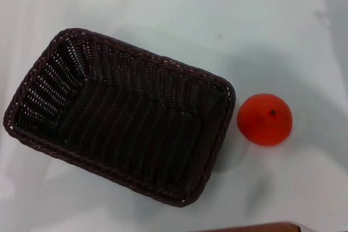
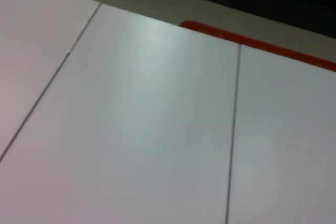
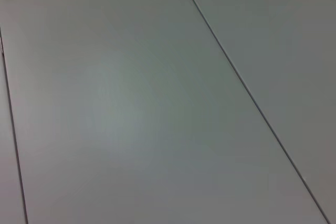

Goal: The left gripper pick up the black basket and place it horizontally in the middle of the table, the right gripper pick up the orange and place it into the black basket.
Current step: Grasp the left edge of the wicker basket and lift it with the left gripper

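Basket sits skewed on the counter with the orange just beside its right end; neither tool shows, so I can't tell their spread, and I fear straightening the basket could knock the orange rolling.

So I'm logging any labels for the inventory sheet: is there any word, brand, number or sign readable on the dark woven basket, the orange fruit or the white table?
None: no view shows any text.
Dark brown-black rectangular woven basket: bare weave, no tag or label in sight.
Small round orange fruit: only a dark stem dot, no sticker.
Plain white table: unmarked; the wrist views show only thin seam lines and an orange-red strip without lettering.
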`<action>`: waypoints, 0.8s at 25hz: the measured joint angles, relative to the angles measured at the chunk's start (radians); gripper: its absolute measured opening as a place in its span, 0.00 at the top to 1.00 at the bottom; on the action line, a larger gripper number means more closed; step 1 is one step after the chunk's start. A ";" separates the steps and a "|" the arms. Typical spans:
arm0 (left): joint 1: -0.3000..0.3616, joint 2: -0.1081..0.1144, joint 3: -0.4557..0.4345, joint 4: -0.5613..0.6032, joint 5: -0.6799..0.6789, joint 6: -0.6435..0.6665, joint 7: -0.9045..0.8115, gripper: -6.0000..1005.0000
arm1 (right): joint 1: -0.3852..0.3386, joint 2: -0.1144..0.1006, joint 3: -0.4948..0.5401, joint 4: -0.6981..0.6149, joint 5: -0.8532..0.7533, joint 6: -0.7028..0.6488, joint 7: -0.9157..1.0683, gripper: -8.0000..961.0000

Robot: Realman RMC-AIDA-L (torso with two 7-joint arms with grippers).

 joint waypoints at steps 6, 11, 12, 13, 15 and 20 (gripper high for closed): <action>0.000 0.000 -0.008 -0.005 0.000 0.002 -0.002 0.12 | 0.003 0.000 -0.001 0.000 0.000 -0.008 0.007 0.02; 0.000 0.000 -0.008 -0.008 0.006 0.000 -0.002 0.12 | 0.012 0.002 0.000 0.004 0.000 -0.014 0.008 0.02; 0.002 0.000 -0.008 -0.008 0.007 -0.001 -0.002 0.12 | 0.015 0.002 0.000 0.006 0.000 -0.014 0.008 0.02; 0.005 0.000 -0.008 -0.007 0.007 0.000 -0.005 0.12 | 0.018 0.002 0.000 0.009 0.000 -0.014 0.008 0.02; 0.010 0.001 -0.008 -0.002 0.007 0.004 -0.030 0.12 | 0.024 0.001 0.000 0.012 0.000 -0.010 0.008 0.02; 0.007 0.012 0.007 0.058 0.036 -0.026 -0.179 0.13 | 0.034 0.001 0.000 0.014 0.000 0.002 0.007 0.05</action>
